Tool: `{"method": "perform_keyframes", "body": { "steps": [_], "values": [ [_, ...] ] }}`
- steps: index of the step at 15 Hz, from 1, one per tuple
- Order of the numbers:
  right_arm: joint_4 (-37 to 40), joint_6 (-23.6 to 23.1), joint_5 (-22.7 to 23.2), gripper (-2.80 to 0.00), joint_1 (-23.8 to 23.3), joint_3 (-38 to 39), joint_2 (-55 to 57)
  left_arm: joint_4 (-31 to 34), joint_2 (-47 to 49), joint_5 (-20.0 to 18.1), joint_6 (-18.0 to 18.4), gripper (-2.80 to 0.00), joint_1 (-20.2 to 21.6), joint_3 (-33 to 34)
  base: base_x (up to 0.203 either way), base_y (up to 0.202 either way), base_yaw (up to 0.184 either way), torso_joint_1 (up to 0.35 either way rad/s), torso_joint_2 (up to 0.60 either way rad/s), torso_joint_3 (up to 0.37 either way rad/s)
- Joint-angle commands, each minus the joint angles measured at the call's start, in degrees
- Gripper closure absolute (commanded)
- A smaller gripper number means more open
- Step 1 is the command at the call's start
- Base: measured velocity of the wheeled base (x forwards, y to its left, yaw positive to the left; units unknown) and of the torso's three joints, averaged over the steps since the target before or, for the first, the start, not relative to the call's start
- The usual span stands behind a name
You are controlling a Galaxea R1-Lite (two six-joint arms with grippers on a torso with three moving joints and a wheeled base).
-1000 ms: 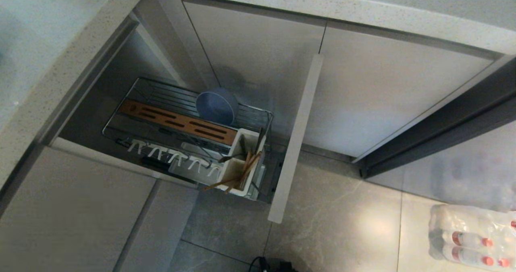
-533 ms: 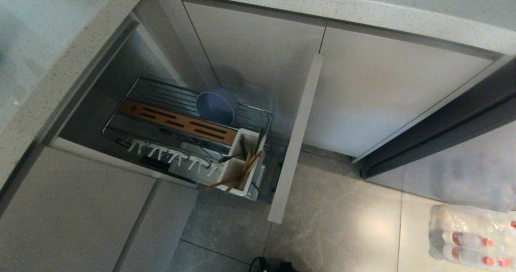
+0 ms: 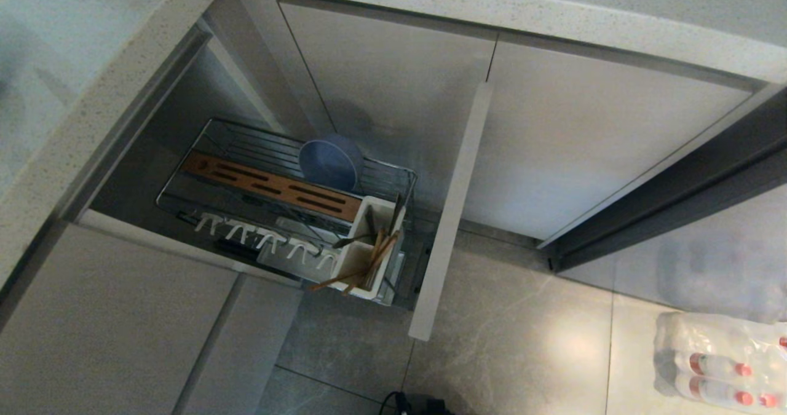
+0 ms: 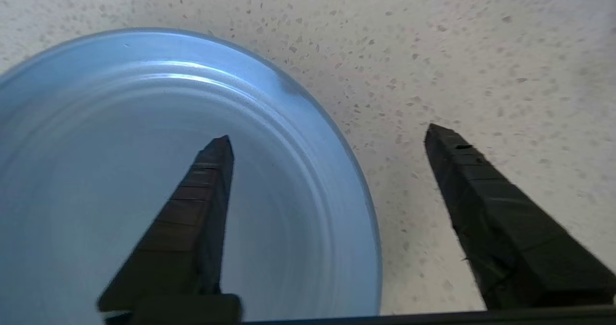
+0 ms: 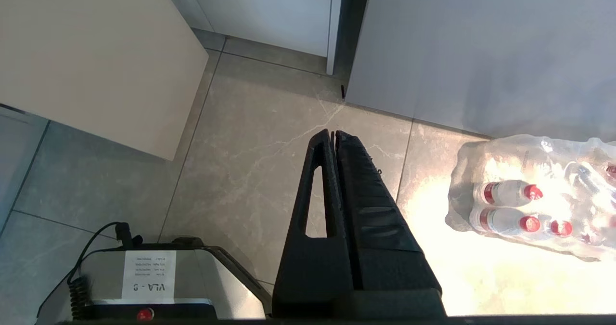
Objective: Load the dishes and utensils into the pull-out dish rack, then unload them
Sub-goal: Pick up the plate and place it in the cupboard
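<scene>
Your plate (image 4: 120, 171) was a wide, shallow round of dusty blue with faint rings inside, lying flat on the speckled pale desk (image 4: 481, 50). The left gripper (image 4: 327, 137) hung over its edge with jaws spread wide — one finger above the plate's well, the other above bare desk, gripping nothing. In the head view, your pull-out dish rack (image 3: 203, 150) stood drawn out of the cabinet: the small blue bowl (image 3: 331, 162) leaned on edge against its rear wires, just behind the brown slotted strip (image 3: 270, 186). The white caddy (image 3: 369, 249) at the front held the chopsticks (image 3: 353, 273), slanting out over its rim. The right gripper (image 5: 333, 135) pointed at the tiled floor (image 5: 250, 161), jaws pressed together — empty.
</scene>
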Motion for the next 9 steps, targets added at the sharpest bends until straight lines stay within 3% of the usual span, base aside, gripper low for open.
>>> {"method": "perform_keyframes", "body": {
  "steps": [1,9],
  "values": [
    [-0.01,0.00,-0.01,0.00,0.00,0.00,0.02,0.19,0.94,0.06,-0.14,-2.80,0.05,-0.05,0.000,0.000,0.000,0.000,0.00,0.000],
    [-0.01,0.00,-0.01,0.00,0.00,0.00,0.00,0.28,2.01,0.15,-0.14,-2.80,-0.39,-0.05,0.000,0.000,0.000,0.000,0.00,0.000]
  ]
}}
